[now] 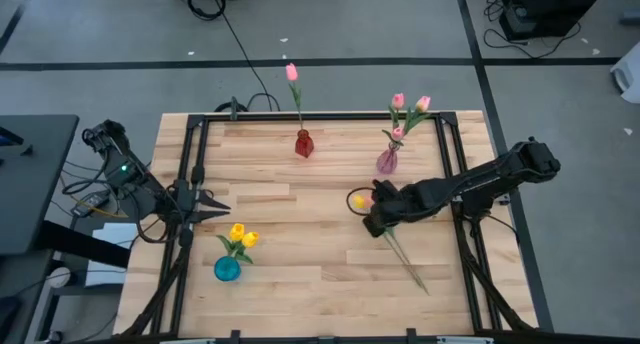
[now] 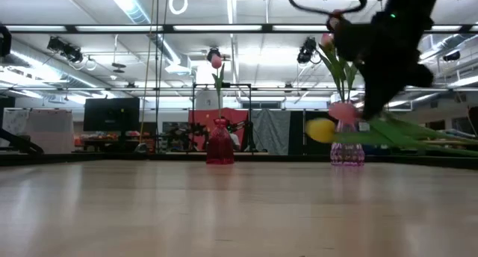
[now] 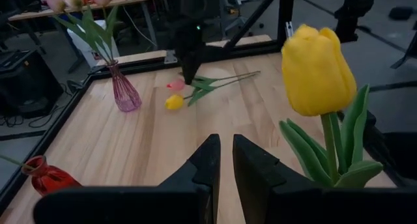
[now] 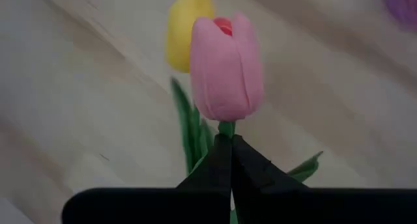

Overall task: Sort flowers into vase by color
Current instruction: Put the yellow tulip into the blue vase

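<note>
2 loose flowers are left near the purple vase (image 1: 387, 161): a pink tulip (image 4: 226, 68) and a yellow tulip (image 3: 174, 102), both just on the near side of that vase, stems trailing away from it across the table (image 1: 300, 274).

The pink tulip is pinched by the right gripper (image 4: 229, 160), fingers pressed tight on the stem right under the bud. Grabbing it that high up is probably meant to keep the head steady and let the long stem hang free for dropping into a narrow neck. The yellow tulip is seen just past the pink bud in the right wrist view, and it got caught along with it.

The purple vase is already loaded with 3 pinkish blooms (image 1: 410, 104), so the pink one looks destined for it, a short hop from the grip point. Further off from the purple vase, a red vase (image 1: 302, 144) is stocked with 1 pink flower, and well across the table a blue vase (image 1: 227, 268) is filled with 2 yellow flowers (image 1: 243, 234).

The left gripper (image 1: 215, 208) is parked near the blue vase, fingers nearly closed with nothing between them, likely kept out of the way until the yellow tulip gets dealt with.
</note>
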### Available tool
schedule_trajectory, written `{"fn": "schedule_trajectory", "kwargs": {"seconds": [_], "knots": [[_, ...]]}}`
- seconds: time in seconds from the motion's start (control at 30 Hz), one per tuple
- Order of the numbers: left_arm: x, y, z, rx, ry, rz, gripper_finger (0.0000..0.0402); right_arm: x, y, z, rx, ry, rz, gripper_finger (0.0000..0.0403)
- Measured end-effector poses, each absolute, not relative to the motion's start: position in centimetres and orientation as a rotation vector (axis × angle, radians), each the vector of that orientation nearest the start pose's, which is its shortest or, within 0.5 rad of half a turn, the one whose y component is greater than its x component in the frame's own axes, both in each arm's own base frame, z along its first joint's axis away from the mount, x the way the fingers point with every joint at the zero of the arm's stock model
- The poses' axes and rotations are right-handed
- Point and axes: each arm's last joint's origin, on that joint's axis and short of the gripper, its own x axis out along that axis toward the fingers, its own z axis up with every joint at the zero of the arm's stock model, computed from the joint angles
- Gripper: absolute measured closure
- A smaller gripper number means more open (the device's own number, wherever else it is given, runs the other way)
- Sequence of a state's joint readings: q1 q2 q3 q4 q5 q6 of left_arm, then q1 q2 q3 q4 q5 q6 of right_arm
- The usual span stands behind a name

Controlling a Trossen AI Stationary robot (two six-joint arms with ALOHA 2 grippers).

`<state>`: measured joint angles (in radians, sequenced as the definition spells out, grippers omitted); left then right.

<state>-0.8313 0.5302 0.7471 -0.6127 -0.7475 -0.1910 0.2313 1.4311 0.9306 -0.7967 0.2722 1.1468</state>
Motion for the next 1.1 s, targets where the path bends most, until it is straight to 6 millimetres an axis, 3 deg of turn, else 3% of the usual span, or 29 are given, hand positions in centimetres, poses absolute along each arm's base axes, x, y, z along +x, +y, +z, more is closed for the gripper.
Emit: {"fn": "schedule_trajectory", "kwargs": {"seconds": [0.37, 0.6, 1.1], "knots": [[9.2, -6.4, 31.2, 0.210, 0.283, 0.083, 0.0356, 28.6, 3.8, 23.3, 0.445, 0.593, -0.653, 0.0396], [9.1, -5.0, 31.6, 0.207, 0.276, 0.103, 0.0375, 30.9, 2.2, 25.5, 0.367, 0.369, -0.518, 0.0396], [11.4, -2.4, 32.2, 0.193, 0.265, 0.178, 0.0395, 32.3, -1.0, 28.6, 0.253, 0.104, -0.374, 0.0396]]}}
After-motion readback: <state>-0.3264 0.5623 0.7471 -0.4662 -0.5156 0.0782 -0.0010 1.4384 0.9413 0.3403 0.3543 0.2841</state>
